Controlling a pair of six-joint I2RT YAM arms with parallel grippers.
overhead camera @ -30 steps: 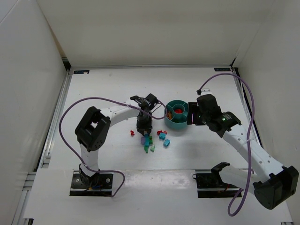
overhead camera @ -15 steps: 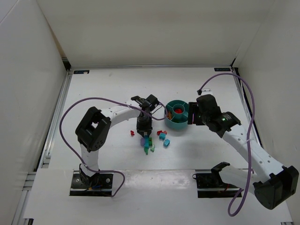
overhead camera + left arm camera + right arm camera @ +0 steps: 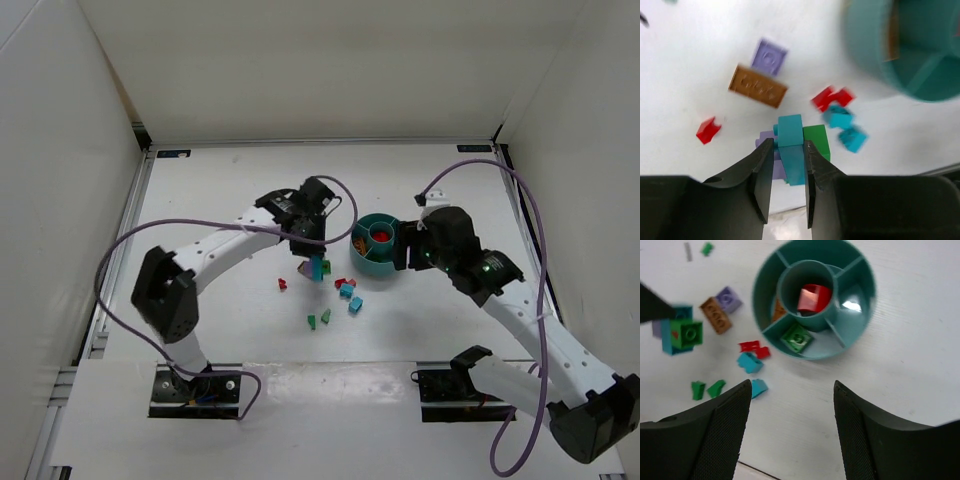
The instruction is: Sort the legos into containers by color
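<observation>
Inside the round teal plastic bowl (image 3: 372, 268), only a red brick (image 3: 814, 296) in the central cup and an orange brick (image 3: 779, 310) and a green brick (image 3: 796, 337) in two outer compartments lay sorted. The job looked barely begun, since a purple square brick (image 3: 769, 56), a flat orange plate (image 3: 758, 86) and small red, teal and green pieces lay loose beside it. The left gripper (image 3: 788, 144) was closed narrowly on a small teal brick (image 3: 790, 131), seemingly lifted and short of the bowl, while the right gripper (image 3: 791, 390) gaped wide and empty above the bowl.
</observation>
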